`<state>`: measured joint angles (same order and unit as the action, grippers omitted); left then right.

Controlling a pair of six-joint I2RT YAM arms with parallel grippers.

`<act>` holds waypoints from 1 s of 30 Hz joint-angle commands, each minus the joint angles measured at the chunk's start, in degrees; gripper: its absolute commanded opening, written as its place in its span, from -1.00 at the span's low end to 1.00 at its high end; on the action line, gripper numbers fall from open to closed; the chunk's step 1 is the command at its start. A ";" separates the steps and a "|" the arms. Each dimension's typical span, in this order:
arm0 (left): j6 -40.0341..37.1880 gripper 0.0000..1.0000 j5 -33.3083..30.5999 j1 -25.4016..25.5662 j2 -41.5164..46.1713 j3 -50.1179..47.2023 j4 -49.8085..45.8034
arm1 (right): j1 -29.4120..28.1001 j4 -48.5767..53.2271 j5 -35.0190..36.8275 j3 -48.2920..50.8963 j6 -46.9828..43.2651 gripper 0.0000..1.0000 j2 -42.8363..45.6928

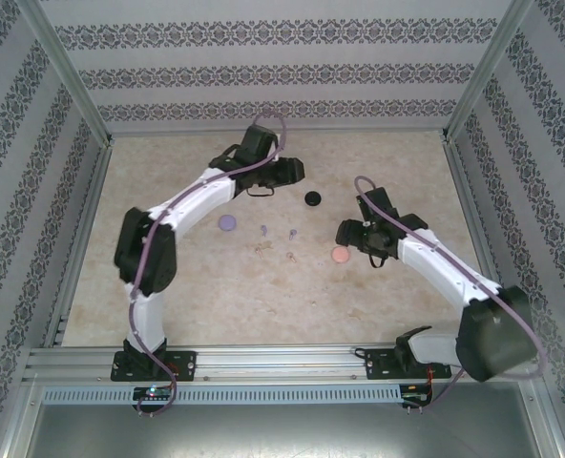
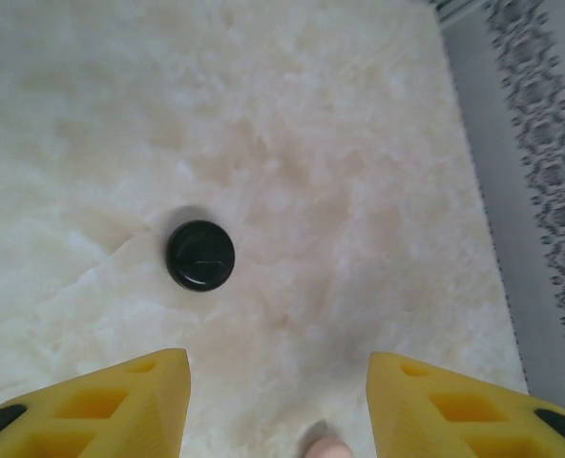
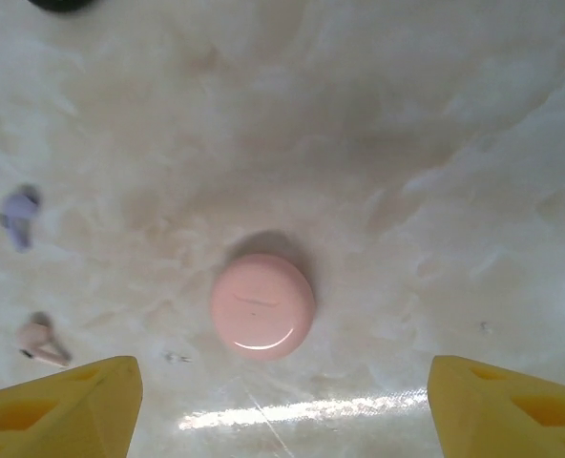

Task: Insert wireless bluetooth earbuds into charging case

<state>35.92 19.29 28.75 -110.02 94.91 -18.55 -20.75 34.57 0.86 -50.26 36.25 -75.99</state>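
left gripper: fingers apart, nothing between them.
ahead of it: round black case, flat on the tabletop.
right gripper: fingers wide, empty, pink case lying just ahead.
earbuds: lilac earbud and pink earbud loose on the tabletop, between pink case and lilac case.
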 commanded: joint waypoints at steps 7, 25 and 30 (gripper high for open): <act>-2.74 0.11 -15.18 -0.69 17.63 -19.70 10.78 | -6.45 3.69 8.07 -6.06 9.85 0.57 -11.69; -8.06 0.31 -21.40 -0.80 26.10 -28.19 15.02 | -9.56 5.76 11.49 -13.14 16.02 0.49 -25.79; -7.98 0.43 -21.42 -0.80 26.66 -28.63 15.39 | -9.70 4.43 10.70 -11.90 16.57 0.44 -26.14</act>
<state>29.50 -0.97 28.69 -85.01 67.09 -5.43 -29.91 38.76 10.92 -62.13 51.33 -101.10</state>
